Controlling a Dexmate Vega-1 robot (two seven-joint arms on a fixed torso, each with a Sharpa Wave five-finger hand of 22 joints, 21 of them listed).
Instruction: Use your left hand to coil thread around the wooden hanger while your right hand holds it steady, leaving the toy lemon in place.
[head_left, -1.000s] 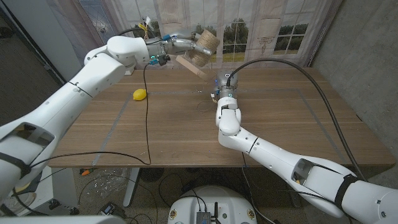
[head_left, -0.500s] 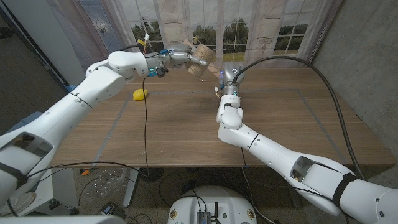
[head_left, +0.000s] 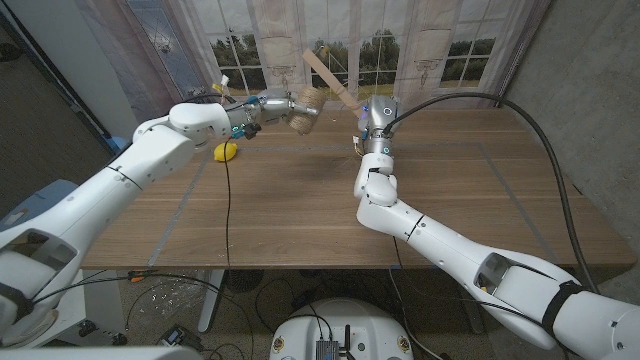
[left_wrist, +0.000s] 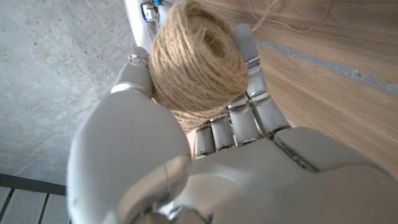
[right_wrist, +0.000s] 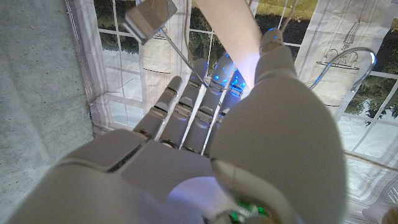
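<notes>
Wooden hanger is up in the air over the far side of the counter, tilted, its pale bar slanting up and away from the right robot hand toward the curtained window. Right robot hand grips the hanger's lower end; in the right wrist view its fingers are curled around the pale wooden bar, thumb on the other side, and a metal clip on a wire shows just beyond the fingers.

Ball of jute twine sits in the left robot hand, held off the counter just beside the hanger's lower part (whether the ball touches the hanger, cannot tell). Left wrist view: fingers and thumb wrap the twine ball on both sides, palm behind it. A loose strand of twine lies on the wood past the hand. A strand between ball and hanger is too thin to make out in the head view.

Toy lemon lies on the counter toward the far left, below the left forearm, well apart from the hanger and from both hands.

A black cable hangs from the left wrist down across the counter. Grey tape lines mark a rectangle on the wood.
</notes>
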